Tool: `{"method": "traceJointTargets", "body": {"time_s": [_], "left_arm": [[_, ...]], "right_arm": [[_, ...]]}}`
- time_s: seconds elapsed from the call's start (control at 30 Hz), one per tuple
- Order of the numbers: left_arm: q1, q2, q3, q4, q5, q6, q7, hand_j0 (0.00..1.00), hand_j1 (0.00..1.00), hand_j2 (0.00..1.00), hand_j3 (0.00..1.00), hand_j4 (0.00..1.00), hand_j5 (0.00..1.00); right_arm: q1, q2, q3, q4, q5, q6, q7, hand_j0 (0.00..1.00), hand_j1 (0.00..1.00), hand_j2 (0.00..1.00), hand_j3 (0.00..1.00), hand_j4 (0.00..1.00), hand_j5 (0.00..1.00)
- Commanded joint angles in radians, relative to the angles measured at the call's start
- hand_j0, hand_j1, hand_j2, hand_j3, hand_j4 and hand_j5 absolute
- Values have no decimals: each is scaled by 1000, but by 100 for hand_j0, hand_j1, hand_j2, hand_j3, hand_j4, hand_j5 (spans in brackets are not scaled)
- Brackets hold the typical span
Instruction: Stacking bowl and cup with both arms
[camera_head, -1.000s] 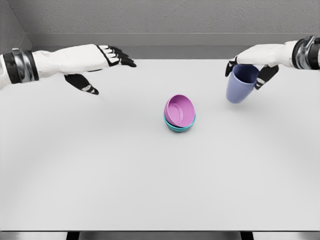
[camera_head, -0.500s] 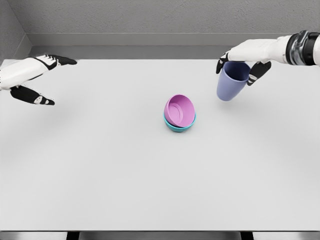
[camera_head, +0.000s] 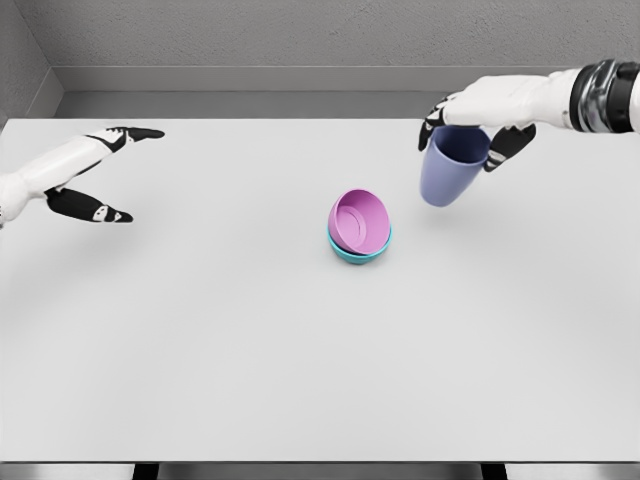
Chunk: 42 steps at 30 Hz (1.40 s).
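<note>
The blue cup (camera_head: 450, 167) is gripped at its rim by the right hand (camera_head: 478, 112), held tilted above the surface (camera_head: 300, 350) at approx. 2 o'clock of the pink bowl (camera_head: 358, 220), which is nested in a teal bowl (camera_head: 358, 252) at centre; presumably it's lined up for stacking. The left hand (camera_head: 85, 175) is held wide and empty at 9 o'clock, well apart.

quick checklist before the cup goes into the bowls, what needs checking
1. Right hand grips the blue cup: ok.
2. Cup lifted off the table: ok.
3. Cup above the pink bowl: not ok, it hangs to the right.
4. Pink bowl seated in the teal bowl: ok, though tilted.
5. Left hand away from the stack: ok, open at the left edge.
6. Cup upright: not ok, tilted.
</note>
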Motion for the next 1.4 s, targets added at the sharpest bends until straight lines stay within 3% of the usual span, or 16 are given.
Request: {"method": "traceJointTargets", "body": {"time_s": [0.0, 0.3, 0.47, 0.77, 1.37], "left_arm": [[0, -50, 45, 21, 9, 3, -1, 100, 100, 100, 100, 100, 100], [2, -86, 92, 97, 13, 3, -4, 100, 100, 100, 100, 100, 100], [3, -89, 101, 99, 13, 3, -4, 100, 100, 100, 100, 100, 100], [2, -99, 103, 102, 12, 3, -4, 100, 100, 100, 100, 100, 100], [2, -101, 103, 111, 12, 3, -4, 100, 100, 100, 100, 100, 100]], "right_arm": [[0, -14, -3, -32, -2, 0, -2, 70, 70, 70, 70, 70, 70], [0, -13, -6, -57, -2, 0, -5, 70, 70, 70, 70, 70, 70], [-2, -3, -8, -58, -2, 0, -5, 70, 70, 70, 70, 70, 70], [-2, 17, -11, -72, -4, -99, -10, 70, 70, 70, 70, 70, 70], [-3, 56, -12, -80, -5, -145, -10, 71, 71, 71, 71, 71, 71]]}}
